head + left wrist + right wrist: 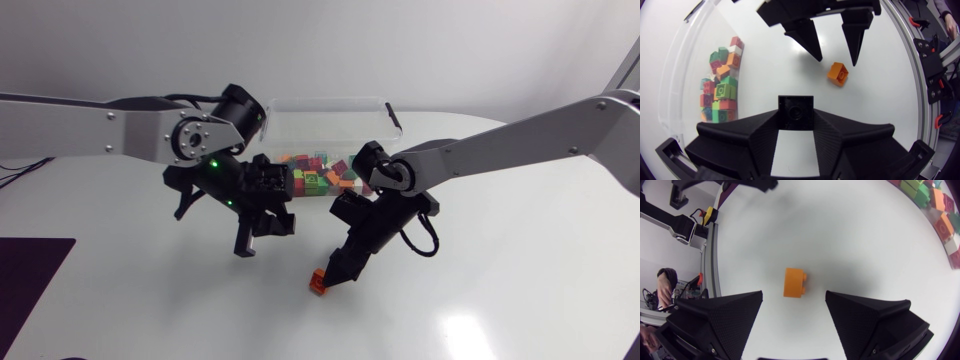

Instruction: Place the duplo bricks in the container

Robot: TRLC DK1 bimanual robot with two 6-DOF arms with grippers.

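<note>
While the right gripper (pixel 334 274) is held over the white table (pixel 500 290) with its fingers spread apart, an orange brick (pixel 795 282) is seen lying just ahead of the gap between them, touched by neither. From above, this brick is found at about 6 o'clock of the clear container (pixel 330 101), in which a heap of coloured bricks (pixel 320 178) is gathered. At 9 o'clock of the right gripper, the left gripper (pixel 262 238) is held empty above the table.
</note>
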